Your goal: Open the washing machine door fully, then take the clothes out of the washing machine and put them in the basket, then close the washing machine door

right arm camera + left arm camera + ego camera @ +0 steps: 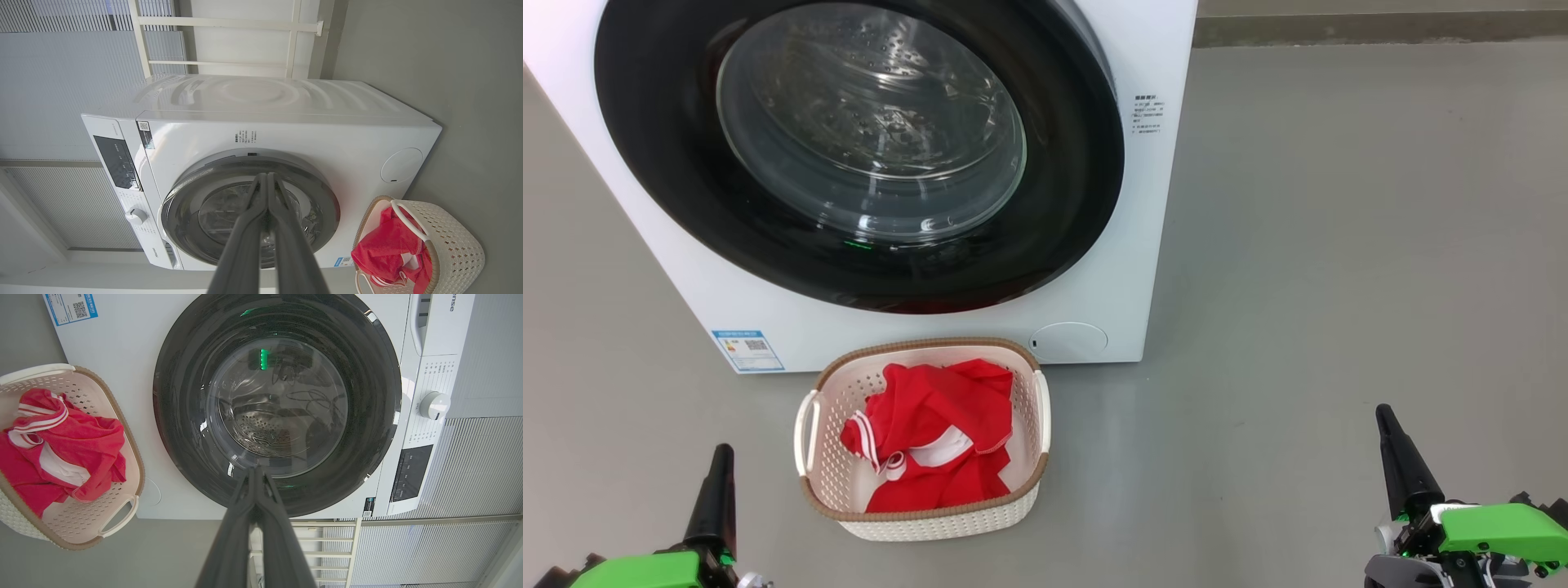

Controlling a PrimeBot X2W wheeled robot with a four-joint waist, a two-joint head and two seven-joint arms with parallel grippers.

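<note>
On the grey floor, the washing machine, a glossy white box, stands with the washing machine door, a round black ring around bulging clear glass, lying flush. Whether it latched cannot be told; unlatched, it could swing out. Just before it, the basket, light perforated plastic, could be knocked by a careless arm. The clothes, soft red, lie inside. Left gripper and right gripper are clenched, empty.

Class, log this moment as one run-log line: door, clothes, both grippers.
washing machine door: closed | clothes: in basket | left gripper: jaws shut, empty | right gripper: jaws shut, empty
</note>
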